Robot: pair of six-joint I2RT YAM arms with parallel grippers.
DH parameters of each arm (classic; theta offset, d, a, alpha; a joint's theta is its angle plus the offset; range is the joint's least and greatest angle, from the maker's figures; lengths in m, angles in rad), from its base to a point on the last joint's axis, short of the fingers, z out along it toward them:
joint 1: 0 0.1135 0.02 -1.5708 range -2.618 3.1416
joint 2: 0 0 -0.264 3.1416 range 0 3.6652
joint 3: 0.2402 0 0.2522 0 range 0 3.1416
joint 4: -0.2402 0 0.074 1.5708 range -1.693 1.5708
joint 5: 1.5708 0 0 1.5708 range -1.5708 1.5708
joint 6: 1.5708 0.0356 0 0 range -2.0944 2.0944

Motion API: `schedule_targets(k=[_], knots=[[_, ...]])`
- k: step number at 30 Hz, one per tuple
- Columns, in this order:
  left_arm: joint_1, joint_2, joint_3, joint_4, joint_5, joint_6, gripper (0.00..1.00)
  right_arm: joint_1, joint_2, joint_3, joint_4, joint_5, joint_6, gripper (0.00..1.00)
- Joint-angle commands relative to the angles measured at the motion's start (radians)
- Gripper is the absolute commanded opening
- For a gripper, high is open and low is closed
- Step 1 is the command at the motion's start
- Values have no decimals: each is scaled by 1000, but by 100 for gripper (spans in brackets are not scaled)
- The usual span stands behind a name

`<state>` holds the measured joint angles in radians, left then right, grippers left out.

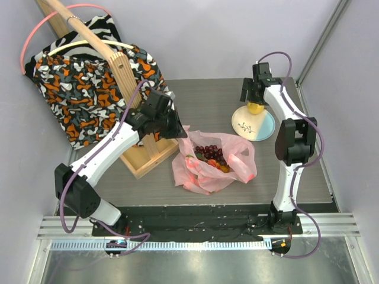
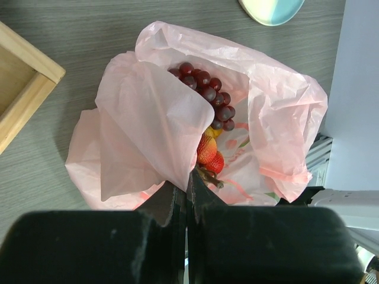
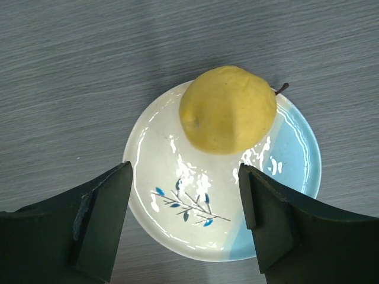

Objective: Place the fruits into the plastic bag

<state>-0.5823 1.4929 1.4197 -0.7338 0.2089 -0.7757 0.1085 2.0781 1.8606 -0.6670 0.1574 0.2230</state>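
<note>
Your right end effector [image 3: 183,177] hung released over the yellow fruit [image 3: 228,109] on the plate [image 3: 296,177]; you wanted it centred before clenching (round things roll), while your left end effector [image 2: 188,189] pinched the pink plastic bag [image 2: 154,112] open by its rim.

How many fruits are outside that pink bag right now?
1: the yellow fruit sits on the plate, right of the plastic bag. The grape bunch and strawberries lie inside the bag; more could be hidden under its folds.

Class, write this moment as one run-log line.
left tool: shut on plastic bag edge | right tool: open over yellow fruit on plate | in bag: grapes, strawberries
</note>
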Motion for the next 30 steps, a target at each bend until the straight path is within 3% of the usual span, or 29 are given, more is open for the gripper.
schedule_targets(k=[1,12,30], knots=[[12,24,65,-13,-20,16,0,-18,34,113,-37,62,-47,80],[12,108,146,-50,-8,44,0,-55,140,233,-77,50,-65,83],[24,142,180,-58,9,53,0,-73,243,275,-109,10,-91,86]])
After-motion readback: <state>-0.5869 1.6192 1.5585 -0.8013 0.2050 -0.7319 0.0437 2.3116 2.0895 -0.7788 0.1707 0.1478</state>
